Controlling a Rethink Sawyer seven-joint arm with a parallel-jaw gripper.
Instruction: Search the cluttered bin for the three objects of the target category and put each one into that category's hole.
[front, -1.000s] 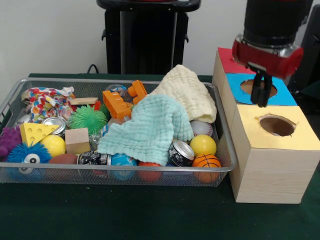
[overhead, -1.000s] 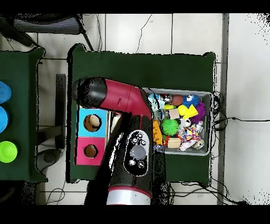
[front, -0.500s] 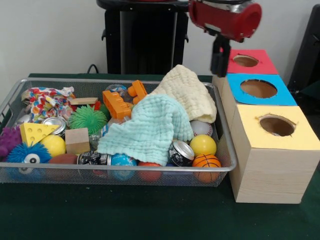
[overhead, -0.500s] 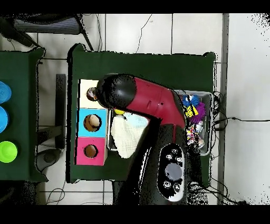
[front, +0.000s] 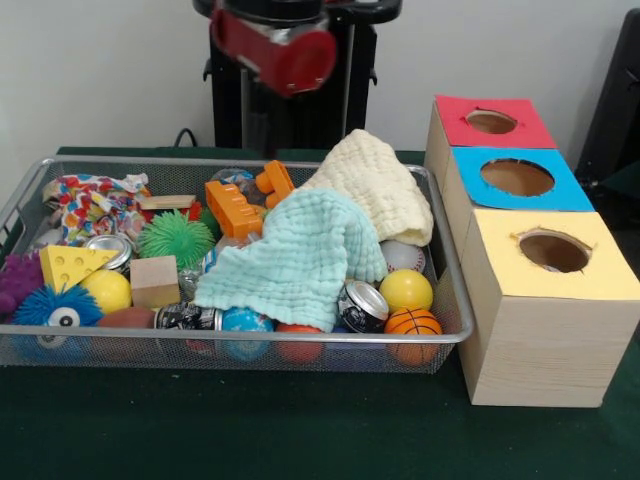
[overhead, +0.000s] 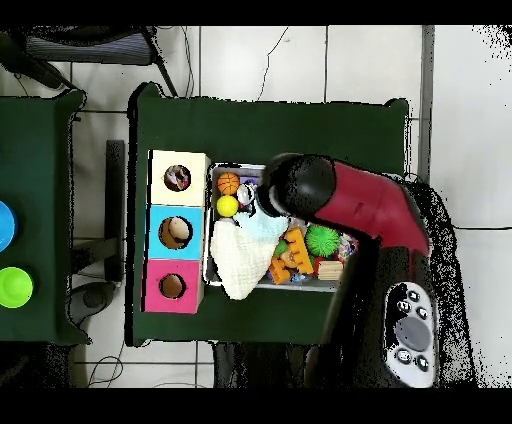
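Front view: the pincer (front: 270, 128) hangs over the bin (front: 445, 270) at its back edge, orange blocks (front: 240, 200) right below it. Can't tell if it's open, but it's not holding anything. Balls like the basketball (front: 412, 322) sit well off toward the boxes (front: 540, 330).

Overhead view: the arm (overhead: 350, 200) covers much of the bin. The green cloth (front: 300, 255) could snag on a blind grab.

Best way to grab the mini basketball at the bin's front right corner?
Come straight down on the basketball and pinch across its middle: it is round, its top is bare, and the bin wall and yellow ball crowd its sides.
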